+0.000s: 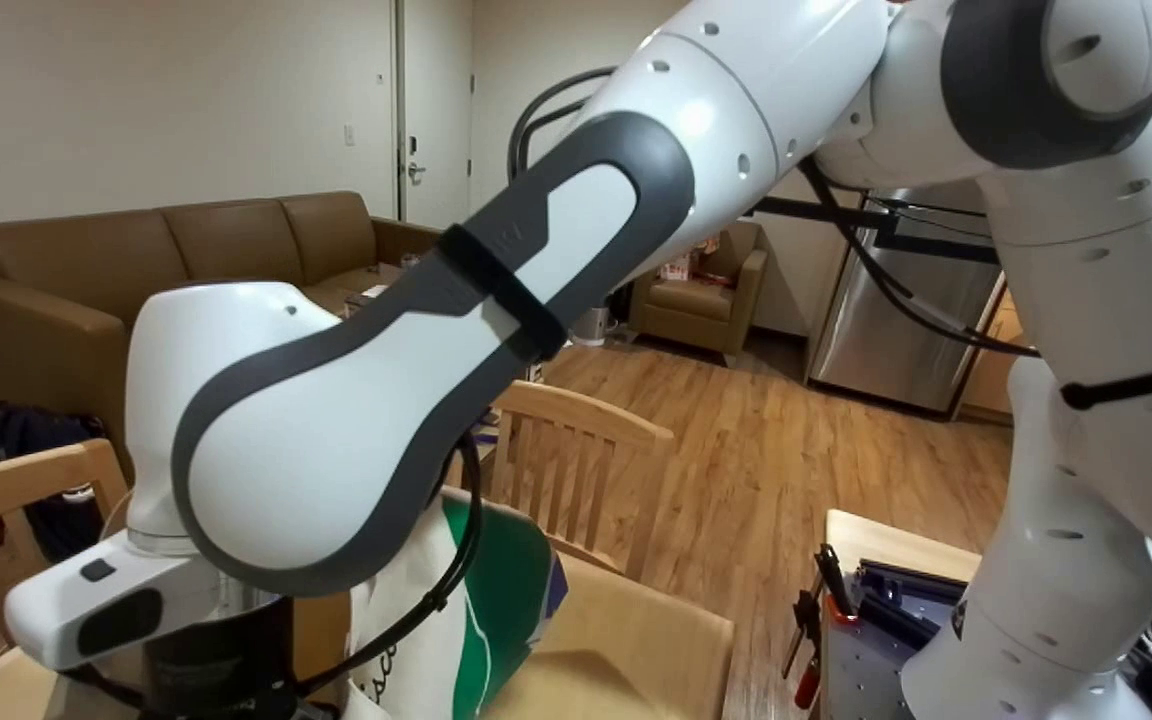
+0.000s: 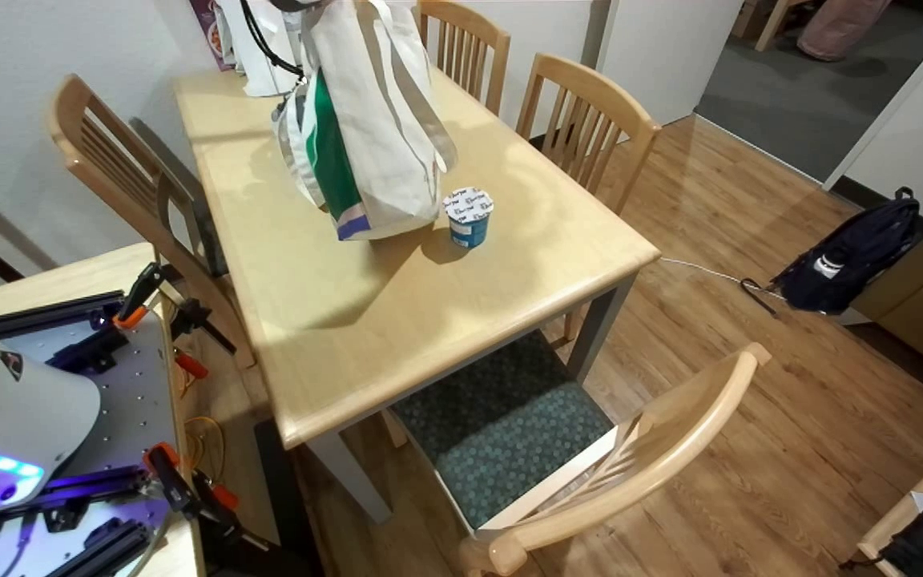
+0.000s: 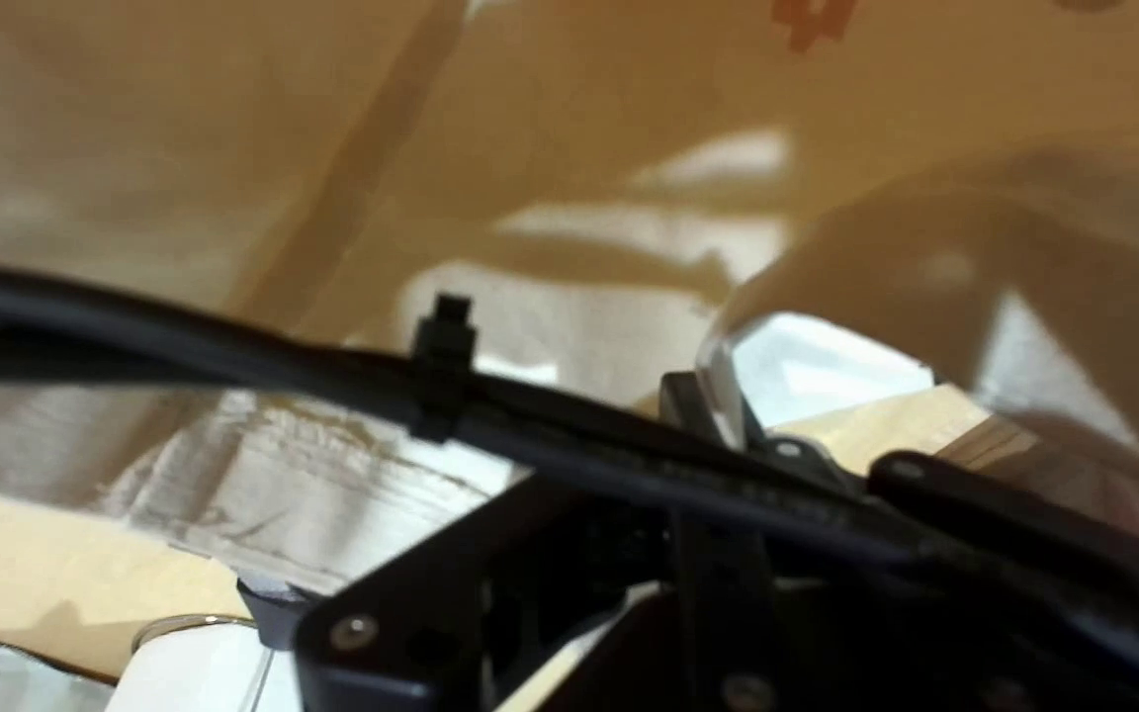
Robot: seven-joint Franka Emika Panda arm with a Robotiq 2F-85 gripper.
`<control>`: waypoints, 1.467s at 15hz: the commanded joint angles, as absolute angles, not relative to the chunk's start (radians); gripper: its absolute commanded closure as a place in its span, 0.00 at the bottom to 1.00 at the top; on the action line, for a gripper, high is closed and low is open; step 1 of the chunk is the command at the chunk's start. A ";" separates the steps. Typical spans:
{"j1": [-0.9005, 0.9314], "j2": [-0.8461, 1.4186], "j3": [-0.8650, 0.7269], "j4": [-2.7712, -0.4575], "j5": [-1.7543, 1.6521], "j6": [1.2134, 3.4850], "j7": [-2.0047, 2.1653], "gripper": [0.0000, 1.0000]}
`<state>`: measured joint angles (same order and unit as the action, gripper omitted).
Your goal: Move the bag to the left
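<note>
The bag [image 2: 373,128] is cream-white with loop handles and a green and purple patch. It leans in an exterior view above the far half of the table [image 2: 493,296]; I cannot tell whether its bottom touches. In an exterior view the bag [image 1: 416,600] is partly hidden behind the arm. In the wrist view the bag [image 3: 569,148] fills the upper part, with a little red print. My gripper [image 3: 713,410] is shut on a thin strip of it near its edge; a black cable crosses in front. The gripper is largely cut off in both exterior views.
A small blue cup [image 2: 468,218] with a patterned lid stands right beside the bag's base. White bags [image 2: 265,52] and a dark package [image 2: 209,28] stand at the table's far end. Chairs [image 2: 590,120] surround the table. A clamp-covered robot stand [image 2: 117,377] is alongside.
</note>
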<state>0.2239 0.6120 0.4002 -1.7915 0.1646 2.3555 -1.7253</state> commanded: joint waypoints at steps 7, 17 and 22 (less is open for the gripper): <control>0.208 0.585 0.330 -1.884 0.041 2.329 -1.697 0.99; 0.262 0.589 0.292 -1.914 0.042 2.511 -1.252 0.99; 0.361 0.572 0.181 -1.927 -0.136 2.524 -0.927 0.99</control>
<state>0.2978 0.6021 0.2517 -1.8935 -0.0171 2.5230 -1.1194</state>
